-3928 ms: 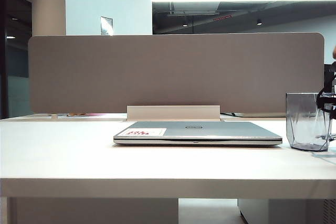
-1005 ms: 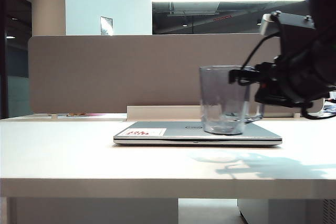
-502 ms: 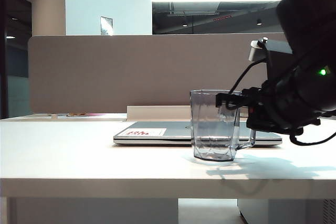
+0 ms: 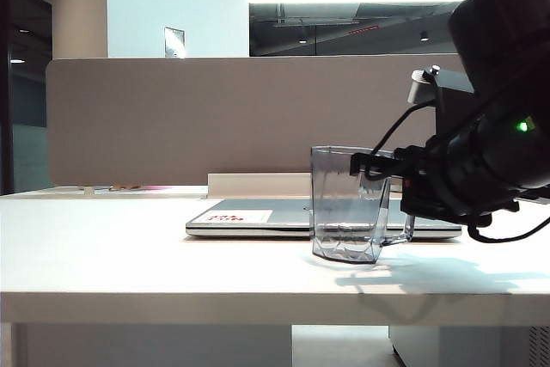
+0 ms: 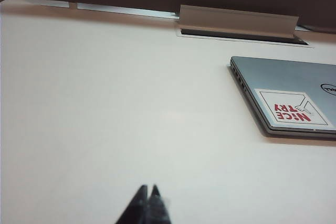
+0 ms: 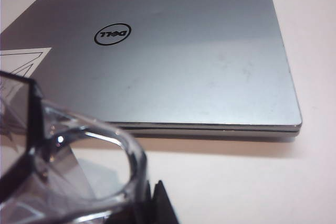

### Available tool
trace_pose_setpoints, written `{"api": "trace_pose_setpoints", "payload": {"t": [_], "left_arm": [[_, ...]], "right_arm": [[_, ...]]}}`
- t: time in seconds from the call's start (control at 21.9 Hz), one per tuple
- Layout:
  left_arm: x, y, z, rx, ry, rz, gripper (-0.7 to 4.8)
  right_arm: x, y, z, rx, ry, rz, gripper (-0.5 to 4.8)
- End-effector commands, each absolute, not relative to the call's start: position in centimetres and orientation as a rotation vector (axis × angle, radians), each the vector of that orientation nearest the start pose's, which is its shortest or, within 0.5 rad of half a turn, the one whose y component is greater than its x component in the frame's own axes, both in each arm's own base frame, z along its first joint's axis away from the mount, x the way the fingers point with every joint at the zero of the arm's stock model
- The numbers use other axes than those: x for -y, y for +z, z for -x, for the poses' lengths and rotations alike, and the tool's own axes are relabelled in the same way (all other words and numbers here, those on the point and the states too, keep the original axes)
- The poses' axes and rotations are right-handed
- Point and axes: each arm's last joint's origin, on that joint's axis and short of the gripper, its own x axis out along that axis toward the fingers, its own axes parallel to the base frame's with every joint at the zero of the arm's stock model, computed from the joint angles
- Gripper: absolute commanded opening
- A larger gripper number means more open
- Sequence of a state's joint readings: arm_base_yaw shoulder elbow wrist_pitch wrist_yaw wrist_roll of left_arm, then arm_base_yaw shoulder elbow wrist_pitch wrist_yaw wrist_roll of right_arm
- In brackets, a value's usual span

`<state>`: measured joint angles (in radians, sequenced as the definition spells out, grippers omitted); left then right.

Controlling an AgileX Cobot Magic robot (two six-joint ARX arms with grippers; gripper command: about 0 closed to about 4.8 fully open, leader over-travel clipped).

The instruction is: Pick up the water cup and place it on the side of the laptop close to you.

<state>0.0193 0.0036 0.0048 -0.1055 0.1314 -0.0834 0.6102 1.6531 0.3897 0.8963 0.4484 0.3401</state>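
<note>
I see the white table [image 4: 129, 264] with the closed laptop [image 4: 258, 212] flat on it, logo up. Right arm [image 4: 498, 126] reaches in from the right. The water cup [image 4: 348, 208] sits on the table just in front of the laptop's near edge, slightly tilted. Right gripper [image 4: 378, 162] pinches the water cup's handle, jaws narrow. Left gripper [image 5: 149, 200] hangs over bare table, tips together, well apart from the laptop.
</note>
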Motion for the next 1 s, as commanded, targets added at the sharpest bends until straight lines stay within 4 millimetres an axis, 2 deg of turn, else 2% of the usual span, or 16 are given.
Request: {"api": "trace_pose_setpoints", "payload": {"t": [0.05,0.82,0.91,1.0], "left_arm": [[0.21,15.65,-9.68,-0.098,-0.116,0.094,-0.03],[0.21,15.66,-9.68,-0.097,-0.116,0.094,-0.04],[0.21,15.66,-9.68,-0.097,-0.116,0.094,-0.04],[0.21,15.66,-9.68,-0.097,-0.116,0.094,-0.03]], "right_arm": [[-13.93,11.72,-22.09,-0.342,0.107,-0.145,0.43],[-13.97,11.81,-22.1,-0.333,0.111,-0.137,0.69],[-14.12,12.0,-22.08,-0.314,0.121,-0.135,1.2],[-14.31,12.15,-22.02,-0.3,0.132,-0.133,1.2]]}}
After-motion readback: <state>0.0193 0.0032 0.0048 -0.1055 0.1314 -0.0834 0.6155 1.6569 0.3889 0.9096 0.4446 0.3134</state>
